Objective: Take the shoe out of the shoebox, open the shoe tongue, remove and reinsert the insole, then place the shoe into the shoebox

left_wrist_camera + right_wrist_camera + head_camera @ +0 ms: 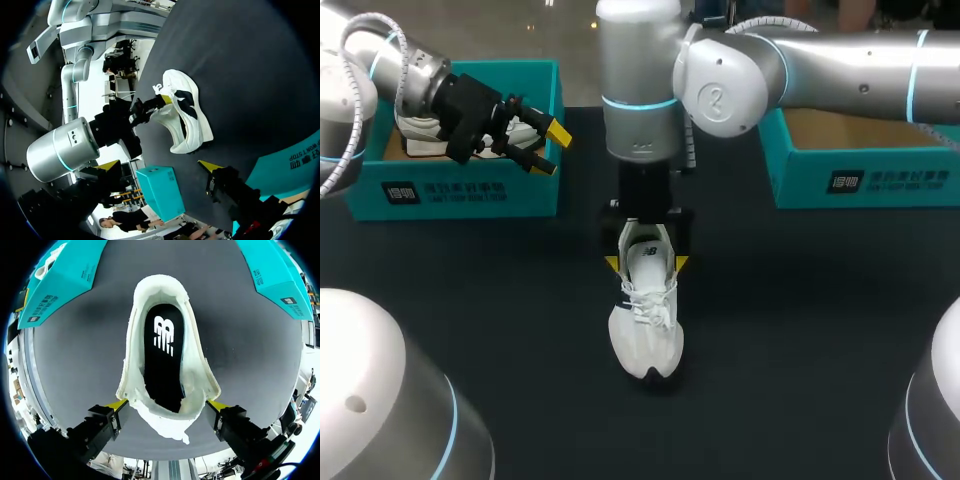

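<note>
A: right gripper (pixel 167 404) status?

B: Gripping. Both yellow tips press the shoe (pixel 165 340) from either side, at the mouth near the tongue (pixel 167 424). Reads as a clamp so the upper can't slide while the inside gets worked.

A: Where's the shoe?

B: Out of the box, upright on the dark table (pixel 800 330), toe pointing away from the boxes. The right arm (pixel 820 60) comes down on it from straight above. The black insole (pixel 162 355) lies flat inside. Tongue looks upright and in place, and the mouth is wide open. Can't tell whether the insole step is done.

A: left gripper (pixel 552 150)?

B: Fingers apart, nothing in them. It hangs behind and left of the shoe, well apart from it, over the left shoebox (pixel 460 190). My guess is it's out of the way to give the right arm room, and it's the free hand for pulling the insole.

A: Boxes?

B: That one has a second white shoe (pixel 420 130) in it. The right shoebox (pixel 860 180) is behind and right of the shoe. Both look reachable for the return.
</note>
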